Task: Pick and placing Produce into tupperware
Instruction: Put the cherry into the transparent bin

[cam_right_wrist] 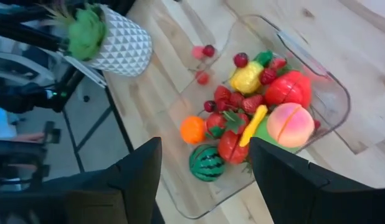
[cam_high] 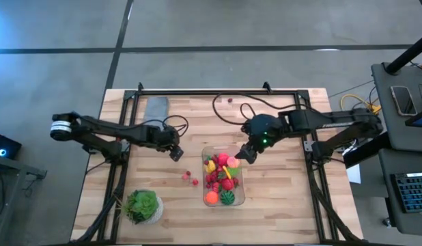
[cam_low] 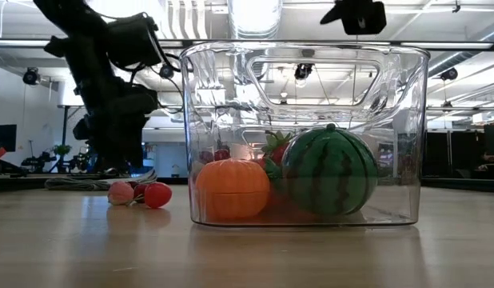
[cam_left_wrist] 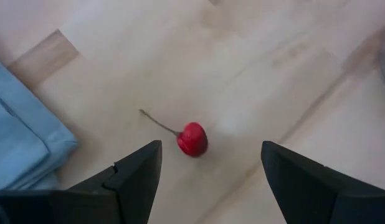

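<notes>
The clear tupperware (cam_high: 240, 199) stands near the table's middle and holds several produce pieces: a peach (cam_right_wrist: 290, 124), a yellow piece (cam_right_wrist: 246, 79), an orange (cam_low: 231, 188), a striped green ball (cam_low: 330, 172) and red berries. My right gripper (cam_high: 248, 152) (cam_right_wrist: 205, 142) hovers open over the tupperware's far right corner, holding nothing. My left gripper (cam_high: 175, 152) (cam_left_wrist: 211, 144) is open to the left of the tupperware, above the table. A red cherry with a stem (cam_left_wrist: 192, 139) lies on the wood past its fingers. Loose berries (cam_high: 190, 178) (cam_low: 157, 194) rest on the table left of the tupperware.
A folded grey-blue cloth (cam_high: 156, 107) (cam_left_wrist: 21, 140) lies at the far left. A leafy plant in a white pot (cam_high: 143, 206) (cam_right_wrist: 108, 40) stands at the near left. One berry (cam_high: 229, 100) sits near the far edge, beside a black cable (cam_high: 228, 117). Bare wood lies right of the tupperware.
</notes>
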Available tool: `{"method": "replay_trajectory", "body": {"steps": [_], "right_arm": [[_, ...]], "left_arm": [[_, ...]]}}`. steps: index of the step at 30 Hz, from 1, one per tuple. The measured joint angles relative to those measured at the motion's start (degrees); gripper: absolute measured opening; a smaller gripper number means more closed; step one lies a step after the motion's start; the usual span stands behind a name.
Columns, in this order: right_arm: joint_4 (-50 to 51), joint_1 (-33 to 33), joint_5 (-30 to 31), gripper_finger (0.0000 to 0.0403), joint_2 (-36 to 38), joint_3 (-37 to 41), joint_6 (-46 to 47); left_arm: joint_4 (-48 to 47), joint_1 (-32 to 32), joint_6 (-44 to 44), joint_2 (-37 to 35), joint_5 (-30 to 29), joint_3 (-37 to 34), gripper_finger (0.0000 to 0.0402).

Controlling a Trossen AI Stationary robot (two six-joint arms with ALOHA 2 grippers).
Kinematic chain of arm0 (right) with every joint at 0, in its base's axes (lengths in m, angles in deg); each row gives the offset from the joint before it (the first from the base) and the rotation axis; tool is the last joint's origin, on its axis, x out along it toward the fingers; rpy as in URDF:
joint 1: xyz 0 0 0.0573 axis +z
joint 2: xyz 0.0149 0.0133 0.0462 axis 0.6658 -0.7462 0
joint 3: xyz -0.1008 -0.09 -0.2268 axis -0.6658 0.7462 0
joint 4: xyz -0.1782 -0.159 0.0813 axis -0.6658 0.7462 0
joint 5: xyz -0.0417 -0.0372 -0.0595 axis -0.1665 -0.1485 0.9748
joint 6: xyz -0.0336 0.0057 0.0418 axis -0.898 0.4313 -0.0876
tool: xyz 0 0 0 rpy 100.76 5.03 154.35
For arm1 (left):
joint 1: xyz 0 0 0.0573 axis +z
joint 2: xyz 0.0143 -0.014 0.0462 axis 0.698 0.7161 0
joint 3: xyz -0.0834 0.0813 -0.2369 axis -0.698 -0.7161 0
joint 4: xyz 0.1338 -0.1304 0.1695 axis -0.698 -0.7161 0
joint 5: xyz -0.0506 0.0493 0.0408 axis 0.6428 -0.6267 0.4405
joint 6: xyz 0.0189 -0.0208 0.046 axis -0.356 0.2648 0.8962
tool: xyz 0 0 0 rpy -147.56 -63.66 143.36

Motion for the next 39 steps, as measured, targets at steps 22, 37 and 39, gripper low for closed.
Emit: {"method": "replay_trajectory", "body": {"steps": [22, 37, 39], "right_arm": [[-0.47, 0.04, -0.11, 0.0233, 0.80, 0.00, -0.07], [-0.45, 0.00, -0.11, 0.0233, 0.80, 0.00, -0.02], [-0.45, 0.00, -0.10, 0.0233, 0.80, 0.00, -0.02]], "left_arm": [[0.98, 1.83, 1.70, 12.31, 0.25, 3.10, 0.0223], [1.77, 1.86, 1.56, 10.97, 1.63, 2.99, 0.0079], [1.69, 1.86, 1.68, 10.92, 1.93, 2.99, 0.0068]]}}
